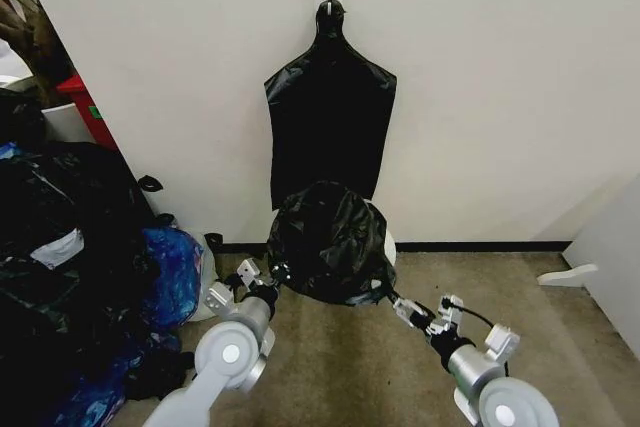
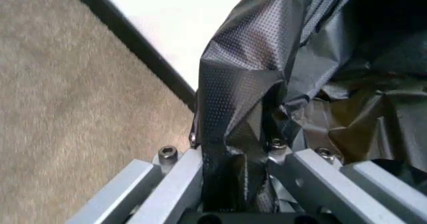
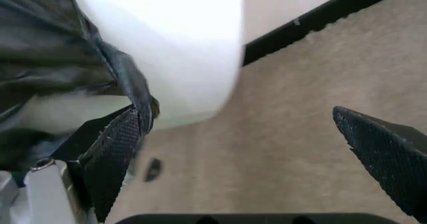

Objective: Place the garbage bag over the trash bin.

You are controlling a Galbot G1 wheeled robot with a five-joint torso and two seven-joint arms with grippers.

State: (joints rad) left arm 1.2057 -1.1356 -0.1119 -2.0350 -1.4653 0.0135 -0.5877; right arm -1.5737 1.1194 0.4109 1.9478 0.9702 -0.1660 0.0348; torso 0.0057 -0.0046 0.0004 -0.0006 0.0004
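**Bag draped over the bin, one claw gripping, one let go**

The bag [image 1: 328,239] lay crumpled over the bin [image 1: 388,243], which stood on the carpet [image 1: 400,377] against the wall [image 1: 480,87], straight ahead of both claws and between them; only a sliver of white side showed past the plastic; the bin's long axis ran upright, so any further pull on the bag, I judged, had to go downward along it. The left claw [image 1: 262,279] was at the bag's left edge, the right claw [image 1: 400,307] at its lower right edge, both about equally near. The left wrist view gave what the head view could not: the left claw [image 2: 237,184] was clenched on a fold of bag [image 2: 240,98]. The right wrist view showed the right claw [image 3: 247,154] spread wide and holding nothing, one finger [image 3: 110,154] touching the bag's hem [image 3: 130,86], the bin's wall [image 3: 180,48] just beyond.
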